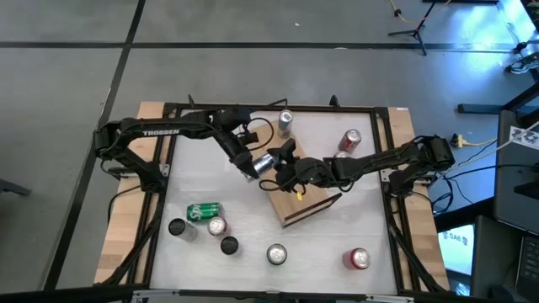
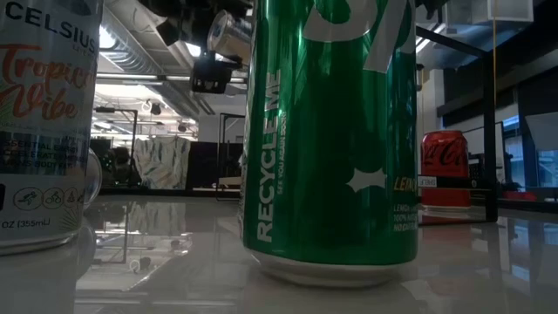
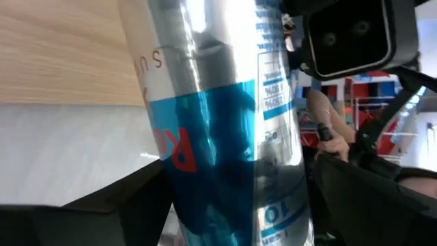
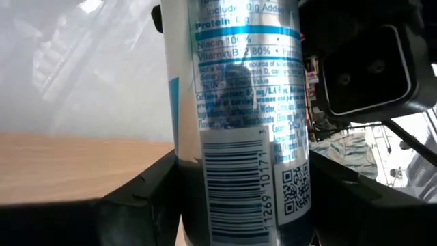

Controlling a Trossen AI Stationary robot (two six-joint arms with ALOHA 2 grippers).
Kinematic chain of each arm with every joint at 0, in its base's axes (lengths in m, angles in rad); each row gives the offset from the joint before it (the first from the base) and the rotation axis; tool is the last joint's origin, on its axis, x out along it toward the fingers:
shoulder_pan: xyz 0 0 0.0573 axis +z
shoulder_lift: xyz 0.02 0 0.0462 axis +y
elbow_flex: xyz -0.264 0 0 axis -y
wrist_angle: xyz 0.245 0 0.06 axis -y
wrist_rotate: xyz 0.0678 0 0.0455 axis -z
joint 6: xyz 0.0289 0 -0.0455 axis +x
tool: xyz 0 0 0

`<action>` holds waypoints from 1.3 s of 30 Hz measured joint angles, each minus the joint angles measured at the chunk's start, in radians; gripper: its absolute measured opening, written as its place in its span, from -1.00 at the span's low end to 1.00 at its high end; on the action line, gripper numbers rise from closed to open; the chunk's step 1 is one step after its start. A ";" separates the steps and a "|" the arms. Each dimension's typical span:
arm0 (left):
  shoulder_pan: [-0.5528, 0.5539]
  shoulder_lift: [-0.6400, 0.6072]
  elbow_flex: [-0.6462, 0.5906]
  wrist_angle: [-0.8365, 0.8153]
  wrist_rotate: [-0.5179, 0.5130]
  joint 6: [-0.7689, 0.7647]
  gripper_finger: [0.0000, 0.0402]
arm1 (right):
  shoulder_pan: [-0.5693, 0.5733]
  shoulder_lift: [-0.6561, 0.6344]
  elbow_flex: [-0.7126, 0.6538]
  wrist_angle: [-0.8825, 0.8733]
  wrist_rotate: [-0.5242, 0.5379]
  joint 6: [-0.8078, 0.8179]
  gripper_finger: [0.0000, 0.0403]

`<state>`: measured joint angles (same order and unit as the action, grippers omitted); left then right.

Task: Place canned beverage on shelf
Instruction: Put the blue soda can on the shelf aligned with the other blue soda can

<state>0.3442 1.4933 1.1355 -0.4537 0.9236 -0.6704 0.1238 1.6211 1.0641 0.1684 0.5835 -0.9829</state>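
Observation:
A silver and blue can (image 1: 266, 162) hangs above the table's middle, just off the far left corner of the light-wood shelf (image 1: 307, 206). My right gripper (image 1: 282, 171) comes from the right and is shut on the can (image 4: 232, 102). My left gripper (image 1: 255, 167) reaches in from the left and is open. Its fingers (image 3: 102, 212) stand on either side of the can (image 3: 232, 137), with a narrow gap showing at one side. The shelf's board also shows behind the can in both wrist views (image 3: 61, 55) (image 4: 68, 167). My right gripper pinches the can's body at the barcode part (image 4: 232, 184) between its two fingers (image 4: 136, 198). The fingers lie across the can. They come from the table's right, slanting a little downward. The can is lifted clear of the table and the shelf.
A silver can (image 1: 285, 123) and a red can (image 1: 350, 140) stand at the far side. A green can (image 1: 203, 211) lies at the near left beside several upright cans (image 1: 217, 225). Another red can (image 1: 360, 258) stands near right. A black frame (image 1: 168, 109) rims the table.

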 joint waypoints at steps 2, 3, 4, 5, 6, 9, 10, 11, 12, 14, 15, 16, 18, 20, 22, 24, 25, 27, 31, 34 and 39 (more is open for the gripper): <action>0.010 -0.002 0.000 -0.012 0.021 0.000 0.66 | 0.000 0.000 0.000 -0.002 0.000 0.017 0.19; 0.014 -0.004 0.000 -0.013 0.028 0.000 0.66 | 0.000 0.000 0.000 -0.003 0.000 0.026 0.19; 0.017 -0.006 0.000 -0.012 0.033 0.000 0.66 | 0.000 0.000 0.000 -0.001 0.001 0.035 0.19; 0.021 -0.007 0.000 -0.013 0.037 0.000 0.66 | 0.000 0.000 0.000 -0.001 0.002 0.039 0.19; 0.025 -0.010 0.000 -0.017 0.037 0.000 0.66 | 0.000 0.000 0.000 -0.002 0.002 0.040 0.19; 0.041 -0.017 0.000 -0.036 0.038 0.002 0.66 | 0.000 0.000 0.000 -0.003 0.003 0.040 0.19; 0.047 -0.020 0.000 -0.041 0.039 0.002 0.66 | 0.000 0.000 0.000 -0.004 0.004 0.040 0.19; 0.054 -0.026 0.000 -0.051 0.038 0.004 0.66 | 0.000 0.000 0.000 -0.007 0.004 0.043 0.19; 0.063 -0.032 0.000 -0.061 0.037 0.011 0.66 | 0.000 0.000 0.000 -0.009 0.006 0.053 0.19; 0.075 -0.040 0.000 -0.069 0.039 0.028 0.66 | 0.000 0.000 0.000 -0.006 0.008 0.067 0.19; 0.083 -0.046 0.001 -0.079 0.036 0.032 0.66 | 0.000 0.000 0.000 -0.005 0.008 0.073 0.19; 0.094 -0.052 0.000 -0.097 0.033 0.042 0.66 | 0.000 0.000 0.000 -0.006 0.008 0.081 0.19; 0.111 -0.067 0.000 -0.103 0.033 0.066 0.66 | 0.000 0.000 0.000 -0.008 0.008 0.093 0.19; 0.131 -0.087 0.000 -0.125 0.028 0.094 0.66 | 0.000 0.000 0.000 -0.007 0.007 0.102 0.19; 0.153 -0.109 0.000 -0.147 0.009 0.131 0.66 | 0.000 0.000 0.000 -0.006 0.007 0.120 0.19; 0.170 -0.131 0.000 -0.166 -0.014 0.178 0.66 | 0.000 0.000 0.000 -0.002 -0.001 0.143 0.19; 0.181 -0.145 0.000 -0.181 -0.032 0.210 0.66 | 0.000 0.000 0.000 0.000 -0.005 0.157 0.19; 0.200 -0.177 0.000 -0.216 -0.071 0.284 0.66 | 0.000 0.000 0.000 0.006 -0.015 0.183 0.19; 0.216 -0.239 0.000 -0.287 -0.184 0.429 0.66 | 0.000 0.000 0.000 0.024 -0.034 0.243 0.19; 0.219 -0.289 0.000 -0.337 -0.274 0.515 0.66 | 0.000 0.001 0.000 0.024 -0.046 0.281 0.19; 0.219 -0.374 0.000 -0.450 -0.425 0.655 0.66 | 0.000 0.001 0.000 0.038 -0.059 0.355 0.19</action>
<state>0.5629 1.1195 1.1358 -0.9040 0.4990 -0.0155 0.1238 1.6222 1.0641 0.2064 0.5248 -0.6275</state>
